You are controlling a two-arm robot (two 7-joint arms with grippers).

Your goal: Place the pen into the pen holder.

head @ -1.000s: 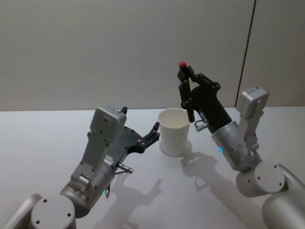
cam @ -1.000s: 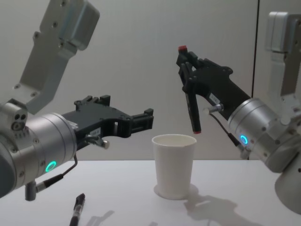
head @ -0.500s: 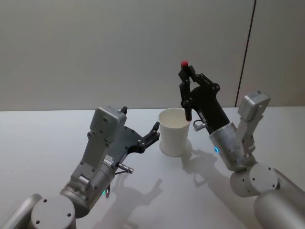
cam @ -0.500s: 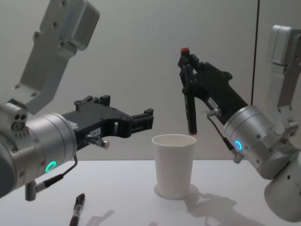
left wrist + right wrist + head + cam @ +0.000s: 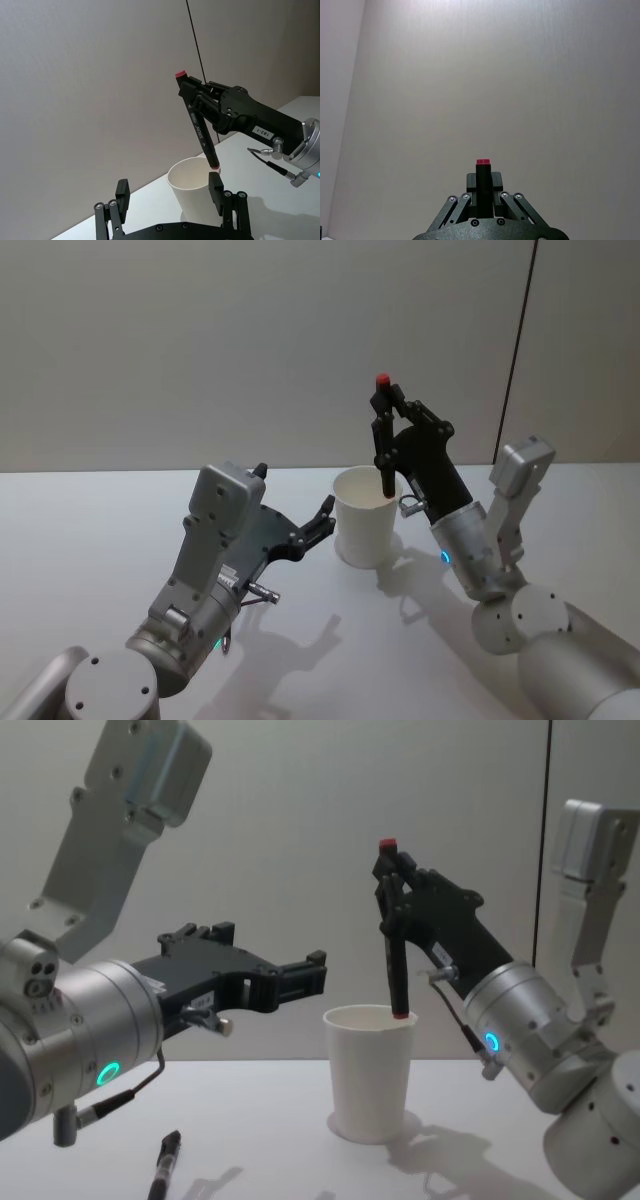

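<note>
1. Right gripper point(image 5: 390, 896) is raised above the plain white tapered paper cup with a rolled rim point(image 5: 370, 1072). It reaches in from the robot's right.
2. Its jaws are closed narrowly on the upper part of a black marker pen with a red end cap point(image 5: 396, 968). The red cap stands just above the fingers.
3. The pen hangs close to upright, with its top leaning slightly toward the robot's left.
4. In the chest view the pen's lower tip sits at the level of the cup's rim. In the head view the tip lies over the cup's mouth, toward the side nearer the right arm. Whether the tip touches the rim or wall, I cannot tell.
5. The cup stands upright on the white table point(image 5: 90, 530), roughly midway between the two arms.
6. Left gripper point(image 5: 320, 522) is held near the cup on the robot's left, with its fingers pointing toward the cup. The jaws are spread wide and hold nothing. In the chest view it sits apart from the cup.
7. The left wrist view looks out between the spread fingers, with the cup and the hanging pen beyond them.
8. A second dark pen point(image 5: 165, 1167) lies flat on the table below the left arm, well apart from the cup.
9. A plain grey wall point(image 5: 250, 340) stands behind the table.
</note>
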